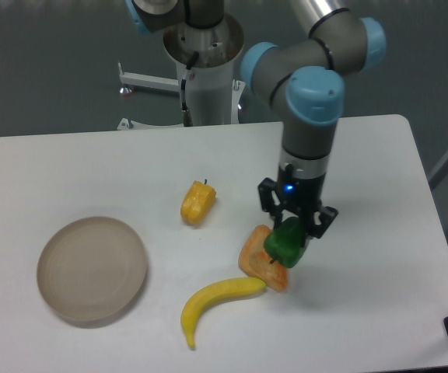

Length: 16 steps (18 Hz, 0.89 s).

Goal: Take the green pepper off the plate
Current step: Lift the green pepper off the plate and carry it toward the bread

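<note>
Fixed camera view: the gripper (295, 226) has the green pepper (287, 242) pinched between its fingers, up off the table and well clear of the plate (92, 269).

Pepper hangs right over the orange wedge-shaped piece (264, 259), with the banana (218, 298) just beside that and the yellow-orange pepper (197, 201) off to the left. Plate sits bare at far left, so the pick looks done to me. Best play now: keep the squeeze steady on that glossy, lumpy skin and hold height so nothing below gets clipped. White table (379, 194), dark grey wall behind, arm base at the far edge.
</note>
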Each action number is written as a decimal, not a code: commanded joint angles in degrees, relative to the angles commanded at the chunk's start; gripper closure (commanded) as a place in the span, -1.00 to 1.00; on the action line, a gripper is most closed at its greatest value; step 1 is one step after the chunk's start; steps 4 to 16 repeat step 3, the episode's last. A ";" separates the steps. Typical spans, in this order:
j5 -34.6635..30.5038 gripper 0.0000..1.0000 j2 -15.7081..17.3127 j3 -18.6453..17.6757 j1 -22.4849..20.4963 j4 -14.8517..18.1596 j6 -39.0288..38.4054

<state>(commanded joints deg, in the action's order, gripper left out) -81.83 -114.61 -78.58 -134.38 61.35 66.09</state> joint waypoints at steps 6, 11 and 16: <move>0.00 0.47 -0.09 0.09 -0.09 0.00 0.00; 0.00 0.47 -0.09 0.09 -0.09 0.00 0.00; 0.00 0.47 -0.09 0.09 -0.09 0.00 0.00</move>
